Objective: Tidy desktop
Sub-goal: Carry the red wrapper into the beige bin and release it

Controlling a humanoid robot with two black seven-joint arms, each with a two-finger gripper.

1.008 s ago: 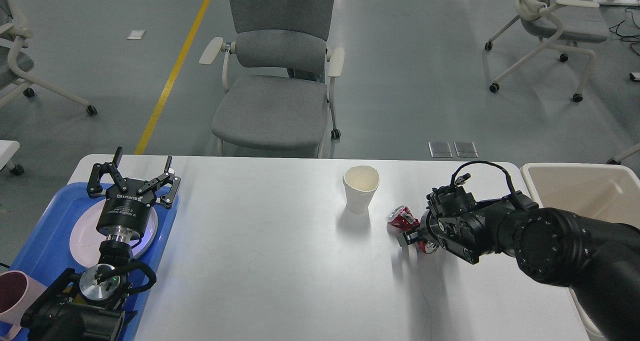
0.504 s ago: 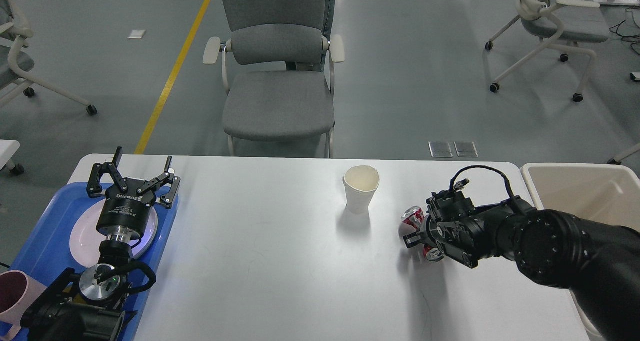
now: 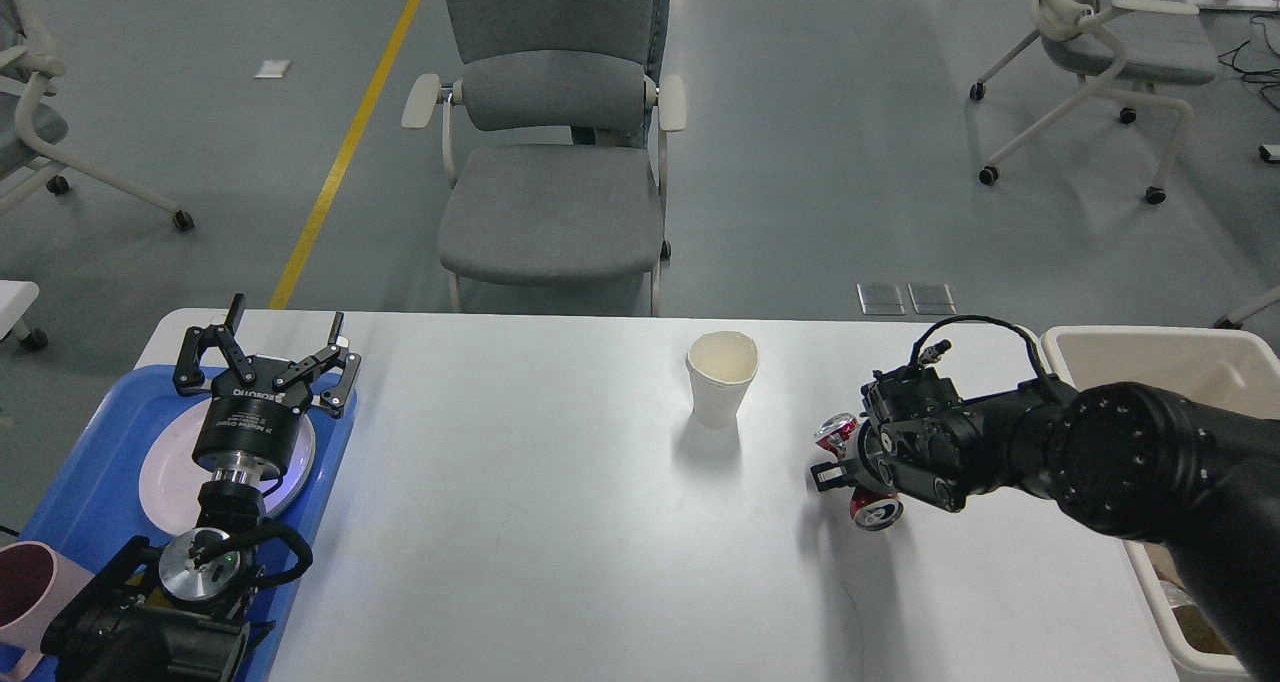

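The white desktop (image 3: 550, 532) fills the lower view. A crushed red soda can (image 3: 874, 508) is between the fingers of my right gripper (image 3: 845, 459), which is shut on it at the right side of the desktop, close to the surface. An empty white paper cup (image 3: 722, 384) stands upright just left of the can. My left gripper (image 3: 265, 360) is open and empty, above the far end of the blue tray (image 3: 85, 462) and its white plate (image 3: 160, 477).
A beige bin (image 3: 1150, 367) stands off the desktop's right edge, next to my right arm. A pink mug (image 3: 18, 587) sits at the tray's near left corner. A grey office chair (image 3: 555, 172) faces the desktop's far edge.
My right gripper has closed on the red can and barely moved it. The chair behind shifted slightly. The left arm has not moved.
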